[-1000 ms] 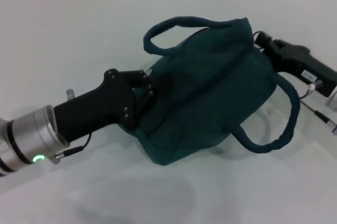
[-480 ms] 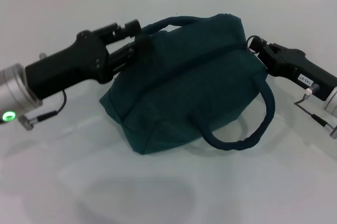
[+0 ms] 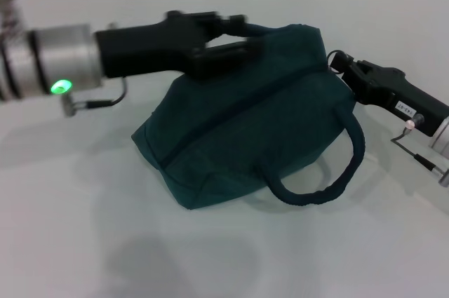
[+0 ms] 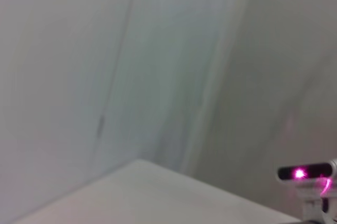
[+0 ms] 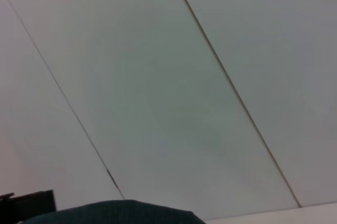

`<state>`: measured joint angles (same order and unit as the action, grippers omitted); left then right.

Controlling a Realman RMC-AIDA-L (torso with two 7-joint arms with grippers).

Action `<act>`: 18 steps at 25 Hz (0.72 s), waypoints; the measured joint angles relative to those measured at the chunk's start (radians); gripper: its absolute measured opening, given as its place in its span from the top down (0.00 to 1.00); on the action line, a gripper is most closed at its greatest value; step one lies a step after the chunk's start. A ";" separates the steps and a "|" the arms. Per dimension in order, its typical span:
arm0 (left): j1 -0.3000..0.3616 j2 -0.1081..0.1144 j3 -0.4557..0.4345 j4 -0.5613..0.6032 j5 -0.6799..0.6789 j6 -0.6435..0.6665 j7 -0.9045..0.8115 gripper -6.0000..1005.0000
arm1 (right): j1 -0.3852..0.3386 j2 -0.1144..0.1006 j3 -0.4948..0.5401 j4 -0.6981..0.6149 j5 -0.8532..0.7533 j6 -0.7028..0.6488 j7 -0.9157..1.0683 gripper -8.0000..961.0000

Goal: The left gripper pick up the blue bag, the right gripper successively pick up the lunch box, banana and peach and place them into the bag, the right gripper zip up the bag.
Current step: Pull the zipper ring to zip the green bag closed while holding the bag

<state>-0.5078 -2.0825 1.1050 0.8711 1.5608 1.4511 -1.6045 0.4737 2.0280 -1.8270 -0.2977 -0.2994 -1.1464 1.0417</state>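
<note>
Centre frame in the head view, the blue bag [image 3: 245, 130] sits on the white table [image 3: 84, 242], its body slumped toward the lower left and one padded loop handle [image 3: 330, 186] drooping over its lower right side. Reaching in from the upper left, the left gripper [image 3: 235, 38] extends from a silver wrist whose green ring light [image 3: 59, 87] glows at the left edge; its two black fingers lie at the bag's upper rim, set narrowly with the second handle apparently between them, though motion blur leaves the grip itself uncertain. At the right edge, the right gripper [image 3: 339, 63] presses against the bag's upper right corner, a white label [image 3: 405, 108] showing on its black housing; its fingers are closed. The bag's top looks closed along a dark seam running diagonally across the fabric. The left wrist view shows only pale wall, a corner of the white table and a small device with a pink light [image 4: 300, 173] in its lower right corner. The right wrist view shows pale panelled wall above a sliver of teal fabric [image 5: 116, 213] at the bottom.
</note>
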 joint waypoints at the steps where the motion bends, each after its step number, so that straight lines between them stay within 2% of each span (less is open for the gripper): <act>1: -0.028 0.001 0.003 0.005 0.028 0.000 -0.040 0.48 | -0.001 0.000 0.000 0.000 0.000 0.000 0.000 0.98; 7: -0.152 -0.001 0.022 0.013 0.163 0.003 -0.195 0.52 | -0.004 0.000 0.001 0.000 0.001 -0.001 0.000 0.98; 14: -0.180 -0.004 0.101 0.010 0.197 -0.108 -0.258 0.56 | -0.008 0.000 0.000 0.003 0.020 -0.018 0.000 0.97; 18: -0.185 -0.005 0.110 0.012 0.203 -0.119 -0.265 0.59 | -0.009 0.000 0.001 0.008 0.024 -0.024 -0.001 0.97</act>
<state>-0.6931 -2.0873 1.2152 0.8833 1.7636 1.3324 -1.8691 0.4647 2.0279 -1.8256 -0.2900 -0.2756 -1.1702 1.0407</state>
